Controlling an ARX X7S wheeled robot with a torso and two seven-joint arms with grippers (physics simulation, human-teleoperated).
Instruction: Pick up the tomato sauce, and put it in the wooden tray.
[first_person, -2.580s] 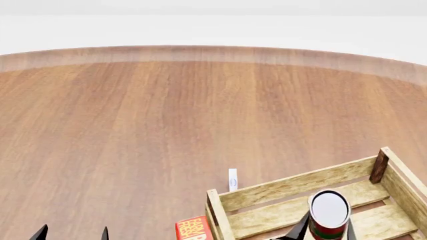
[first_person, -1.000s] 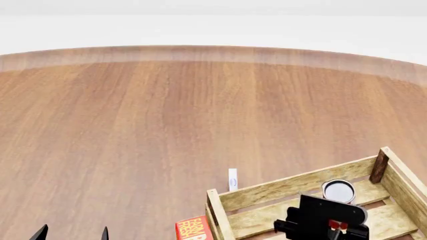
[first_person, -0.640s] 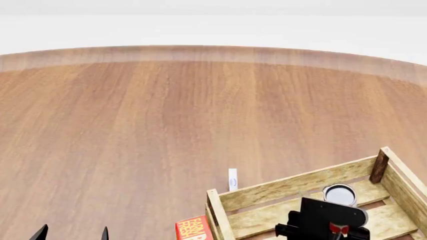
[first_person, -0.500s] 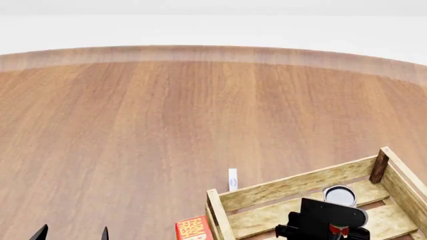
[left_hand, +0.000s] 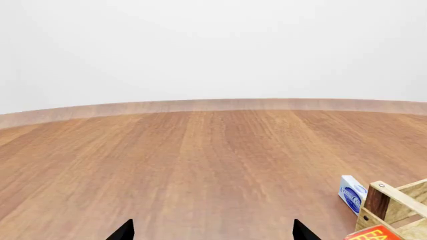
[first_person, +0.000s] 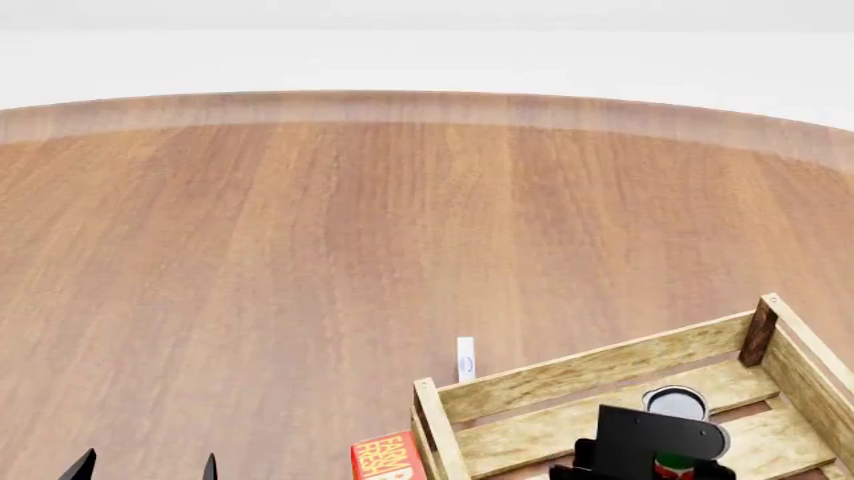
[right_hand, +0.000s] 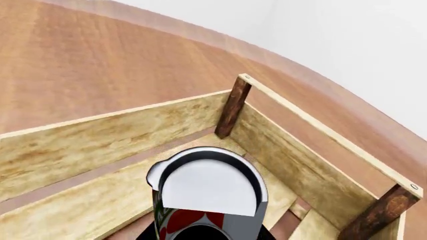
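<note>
The tomato sauce (right_hand: 208, 192) is a small round can with a silvery-white top and red and green on its side. It stands up straight inside the wooden tray (right_hand: 100, 131), on the floor slats, close to the far wall and near a dark brown corner post (right_hand: 233, 106).

I think the can is hard and stiff, so a squeeze will not bend it. It looks a bit heavy for its size. Its sides are smooth and round, so it could slip or turn if it is held too loosely. The best place to hold it is around the middle of its side, with one finger on each side — not on the flat top.

The right gripper (first_person: 653, 452) is right at the can, low in the tray. In the head view its black body covers most of the can, and only the top rim (first_person: 677, 403) and a bit of green show. The fingers cannot be seen, so I cannot tell if the jaws grip the can or have let go.

The left gripper (left_hand: 209, 231) is well apart, over bare brown table (first_person: 334, 250). Its two black tips stand wide apart and hold nothing.

Just outside the tray are a small white-and-blue box (left_hand: 351, 193) and an orange box (first_person: 387, 456).
</note>
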